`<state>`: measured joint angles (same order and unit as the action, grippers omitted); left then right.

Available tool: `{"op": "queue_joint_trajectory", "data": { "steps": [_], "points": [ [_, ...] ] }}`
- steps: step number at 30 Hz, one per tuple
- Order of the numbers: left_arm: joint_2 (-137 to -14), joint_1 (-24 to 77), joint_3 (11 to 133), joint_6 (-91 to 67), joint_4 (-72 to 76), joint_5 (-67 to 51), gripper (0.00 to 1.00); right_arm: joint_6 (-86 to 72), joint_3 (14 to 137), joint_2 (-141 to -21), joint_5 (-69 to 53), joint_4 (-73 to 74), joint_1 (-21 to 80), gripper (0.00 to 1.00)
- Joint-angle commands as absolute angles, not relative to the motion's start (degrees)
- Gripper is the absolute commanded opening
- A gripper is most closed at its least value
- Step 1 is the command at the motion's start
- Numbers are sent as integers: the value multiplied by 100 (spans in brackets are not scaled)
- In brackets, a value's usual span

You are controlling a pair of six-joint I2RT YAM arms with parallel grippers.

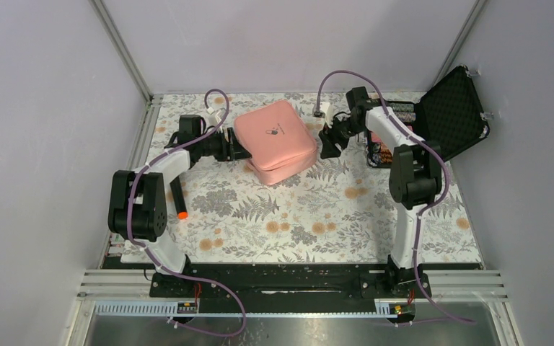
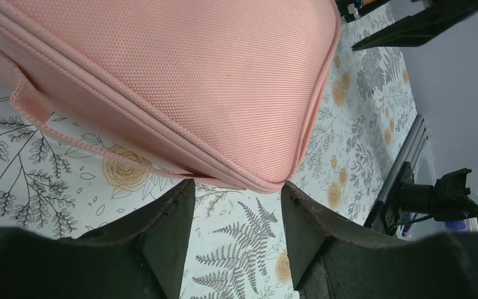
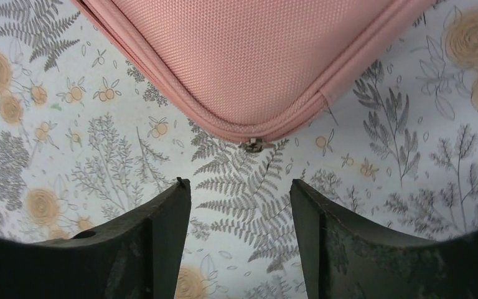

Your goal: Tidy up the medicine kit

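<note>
**Kit closed at the far middle of the table, both my grippers open at its ends**

Table: covered in a fern-and-flower printed cloth, with grey walls on three sides.

Black hard case: far right corner, lid up and leaning back, foam lining showing. Colourful small items sit in its base, too small to tell apart.

Medicine kit: pink, lid down, lying flat on the cloth at the far middle, turned at an angle to the table edges. Small dark logo faces up. It is well apart from the black case.

My left gripper: at the kit's left end, low over the cloth. The jaws stand apart and hold nothing; a rounded corner of the kit sits just ahead of the fingertips. I cannot tell whether they touch it.

My right gripper: at the kit's right end, jaws spread, only bare cloth between them. The kit's corner lies just beyond the tips, not touching.

Black marker: orange-tipped, on the cloth beside my left arm.

Zipper pull: small, metal, at the kit corner facing my right gripper.
</note>
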<state>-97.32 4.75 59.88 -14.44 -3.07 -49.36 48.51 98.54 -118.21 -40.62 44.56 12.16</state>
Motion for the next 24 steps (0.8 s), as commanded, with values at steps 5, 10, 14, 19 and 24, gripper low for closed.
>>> {"op": "queue_joint_trajectory", "data": {
  "steps": [5,10,14,19,24],
  "points": [
    [-9340,441,6155,-1056,-205,-5155,53,6118,10881,-12553,-4342,5053,1366,66],
    [-9400,431,6188,-1087,-202,-5145,53,5878,10918,-12614,-4263,4748,1528,66],
    [-9429,431,6202,-1123,-176,-5143,53,5971,11049,-12717,-3994,4920,1728,64],
    [-9425,404,6175,-1125,-175,-5145,53,5906,11079,-12799,-3622,4886,1866,55],
    [-9398,386,6149,-1178,-98,-5156,53,5637,11226,-12899,-3435,4829,1881,31]
  ]
}}
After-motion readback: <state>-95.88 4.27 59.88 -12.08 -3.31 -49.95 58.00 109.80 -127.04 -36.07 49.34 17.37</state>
